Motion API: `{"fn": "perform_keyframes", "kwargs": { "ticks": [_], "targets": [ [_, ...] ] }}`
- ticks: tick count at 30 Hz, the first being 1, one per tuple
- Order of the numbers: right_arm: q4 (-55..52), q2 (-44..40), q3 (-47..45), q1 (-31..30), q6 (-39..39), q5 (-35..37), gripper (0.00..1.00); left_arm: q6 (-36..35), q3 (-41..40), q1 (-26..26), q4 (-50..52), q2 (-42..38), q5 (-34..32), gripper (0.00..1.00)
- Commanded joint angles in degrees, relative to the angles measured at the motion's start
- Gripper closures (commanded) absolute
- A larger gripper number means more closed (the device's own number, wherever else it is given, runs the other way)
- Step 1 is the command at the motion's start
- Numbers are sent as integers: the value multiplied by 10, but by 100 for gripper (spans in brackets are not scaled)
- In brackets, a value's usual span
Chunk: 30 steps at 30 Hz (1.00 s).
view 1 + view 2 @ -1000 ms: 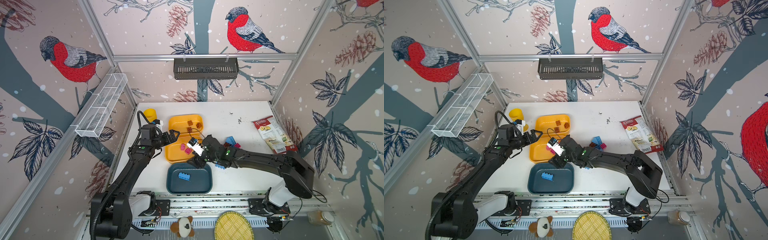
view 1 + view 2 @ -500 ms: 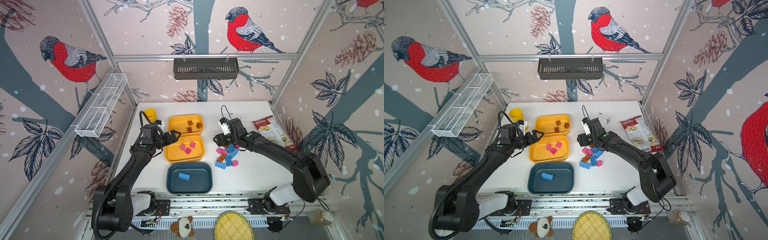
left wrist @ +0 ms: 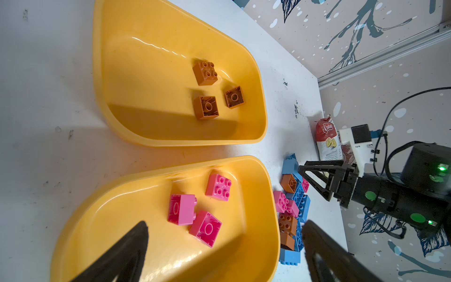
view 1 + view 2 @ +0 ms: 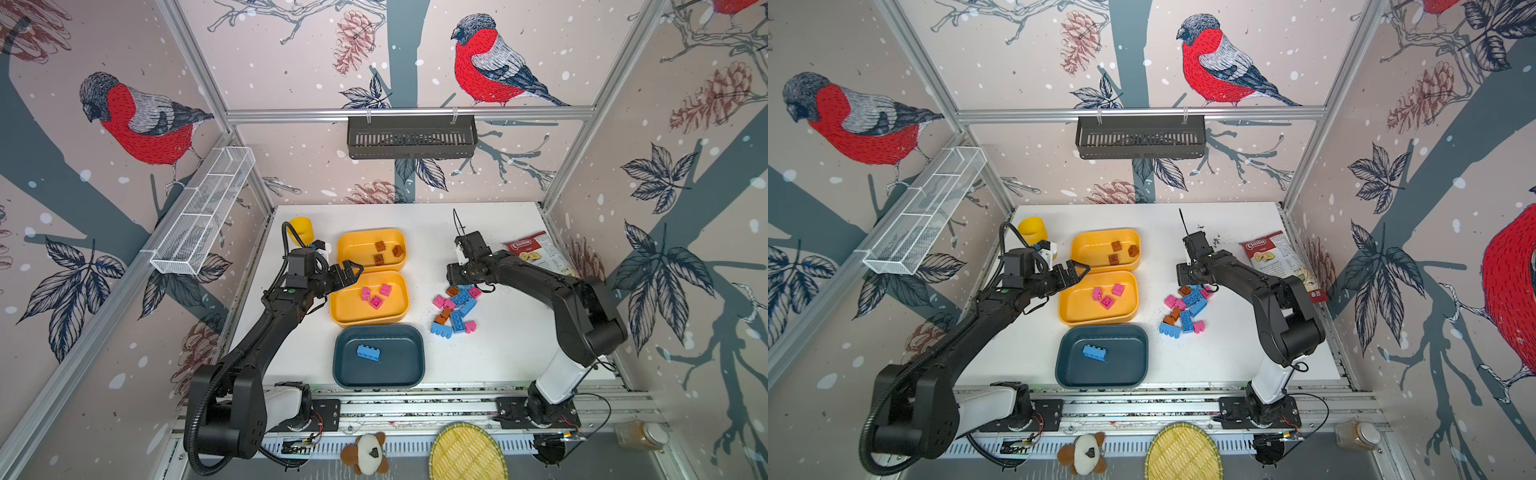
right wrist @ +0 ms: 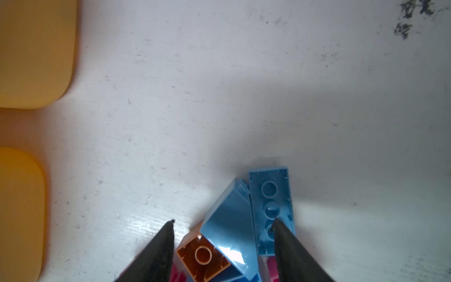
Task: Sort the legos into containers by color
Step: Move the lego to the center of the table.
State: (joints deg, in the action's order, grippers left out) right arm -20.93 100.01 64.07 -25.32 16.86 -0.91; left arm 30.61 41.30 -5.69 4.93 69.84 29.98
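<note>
- Hovering at the left ends of the two yellow trays, the left jaws stand wide apart and hold nothing. The left arm (image 4: 286, 299) reaches in from the bench's (image 4: 498, 357) left edge.
- In the left wrist view its fingers (image 3: 127, 251) flank the near yellow tray (image 4: 345, 316). Three pink bricks (image 4: 376, 302) lie inside that tray, ahead of the tips and untouched.
- The far yellow tray (image 4: 345, 245) sits just behind it and holds three brown bricks (image 4: 380, 246).
- The teal tray (image 4: 345, 370) sits nearest the front edge, with one blue brick (image 4: 368, 352) lying in it.
- To the right of the trays, a loose pile (image 4: 455, 307) of blue, pink and brown bricks lies on the bare bench.
- The right arm (image 4: 519, 274) bends down over the pile's far end.
- The right jaws are apart, not clamped on any brick.
- In the right wrist view an upturned brown brick (image 5: 202, 258) and a blue wedge (image 5: 229, 227) lie between its fingers (image 5: 156, 251).
- One fingertip overlaps an upturned blue rectangle (image 5: 271, 195) beside the wedge. Whether it touches that brick cannot be told.
- A chip bag (image 4: 532, 253) lies by the right wall.
</note>
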Motion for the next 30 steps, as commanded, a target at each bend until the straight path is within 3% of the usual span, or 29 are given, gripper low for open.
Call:
{"fn": "perform_keyframes", "kwargs": {
  "ticks": [1, 12, 30],
  "targets": [
    [1, 15, 11, -4, 13, 27, 37, -1, 4, 0, -18, 1, 6, 3],
    [-14, 44, 25, -7, -8, 53, 52, -1, 1, 0, -19, 1, 6, 3],
    [-42, 54, 37, -17, -36, 45, 49, -1, 2, -1, -19, 5, 7, 3]
  ]
}}
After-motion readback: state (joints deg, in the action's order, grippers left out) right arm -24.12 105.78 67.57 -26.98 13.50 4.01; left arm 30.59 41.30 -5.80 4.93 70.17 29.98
